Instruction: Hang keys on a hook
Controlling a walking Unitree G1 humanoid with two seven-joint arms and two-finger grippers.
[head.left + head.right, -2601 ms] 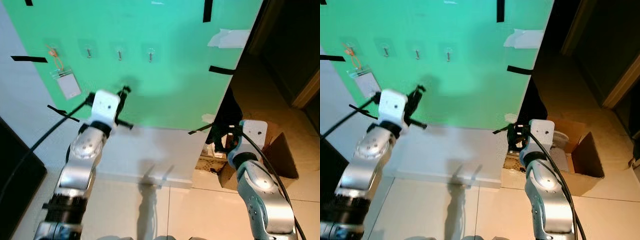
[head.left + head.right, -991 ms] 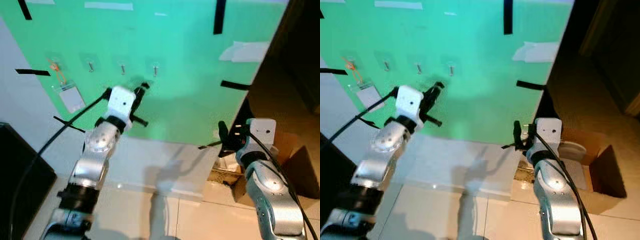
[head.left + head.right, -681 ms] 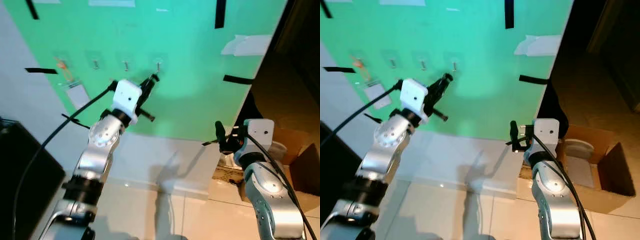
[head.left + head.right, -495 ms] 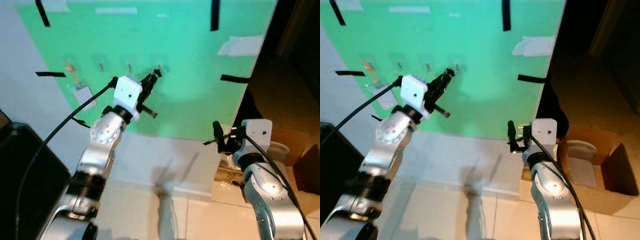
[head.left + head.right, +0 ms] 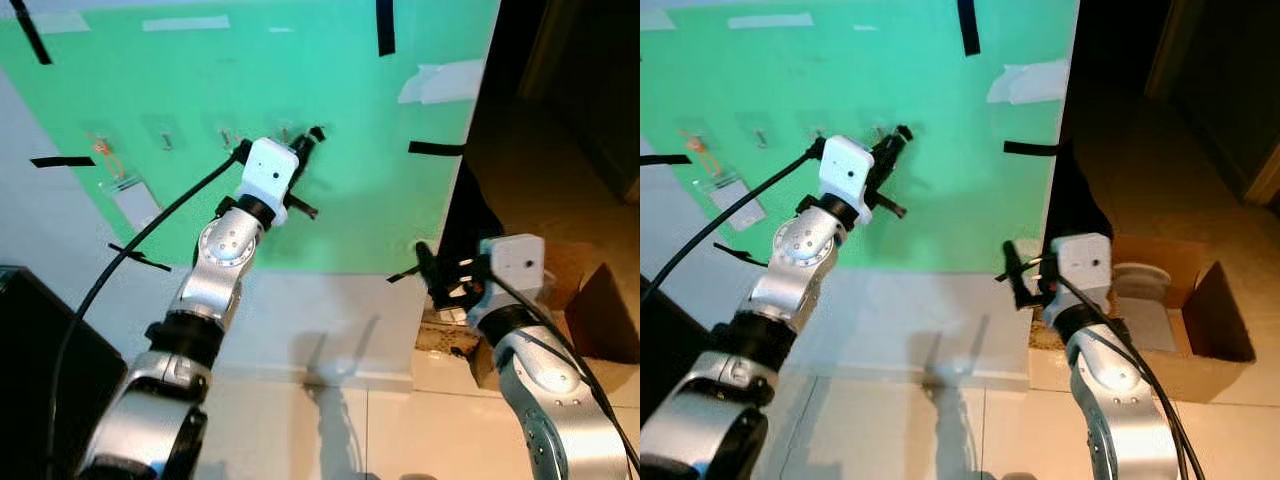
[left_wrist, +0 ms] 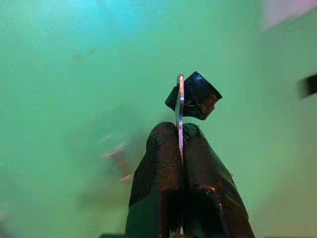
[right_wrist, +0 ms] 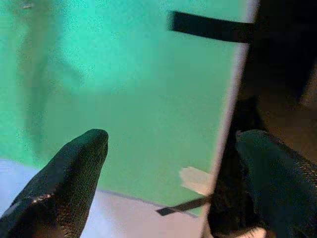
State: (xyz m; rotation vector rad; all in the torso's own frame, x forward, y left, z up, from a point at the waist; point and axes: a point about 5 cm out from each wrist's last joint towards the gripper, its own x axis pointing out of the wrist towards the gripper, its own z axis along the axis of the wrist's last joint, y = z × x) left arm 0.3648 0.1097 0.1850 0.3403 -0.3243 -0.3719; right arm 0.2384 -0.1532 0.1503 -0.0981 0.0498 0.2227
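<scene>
Green board (image 5: 350, 150) taped to a pale wall above a tiled floor, with a row of small hooks (image 5: 166, 141) and an orange-lanyard badge (image 5: 128, 196) hanging off the leftmost one; an open cardboard box (image 5: 1200, 330) sits on the floor to the right. Left gripper (image 5: 305, 150) is raised at the board by the rightmost hooks, fingers (image 6: 163, 163) pressed together on the key (image 6: 180, 114), a thin metal blade with a black head poking past the tips; right gripper (image 5: 1015, 275) idles low, fingers (image 7: 74, 168) wide apart. To do this well: keep the clamp firm, line the key's ring or hole up with a free hook tip (blurred here), ease in and lower slightly before letting go.
</scene>
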